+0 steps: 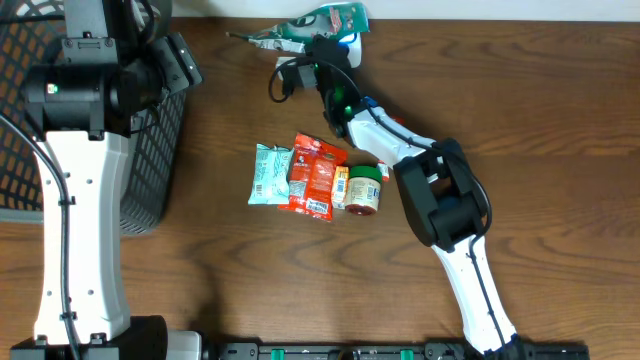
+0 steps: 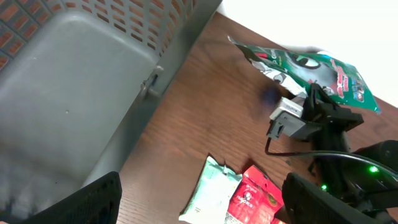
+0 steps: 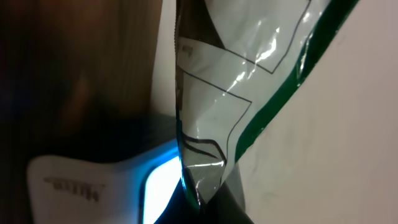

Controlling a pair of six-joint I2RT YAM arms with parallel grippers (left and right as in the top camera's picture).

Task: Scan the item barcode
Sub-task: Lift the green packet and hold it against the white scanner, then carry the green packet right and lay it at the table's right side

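Pinching green pouch (image 1: pixel 335 17) in right jaws above lit scanner (image 3: pixel 81 180), left jaws spread; crinkled foil glare risking misread.

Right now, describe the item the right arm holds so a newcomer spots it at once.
Look to the far edge of the wooden table, where the right end effector is shut on a green foil bag. It is the only green-and-silver pouch, held apart from the red packet and jar mid-table.
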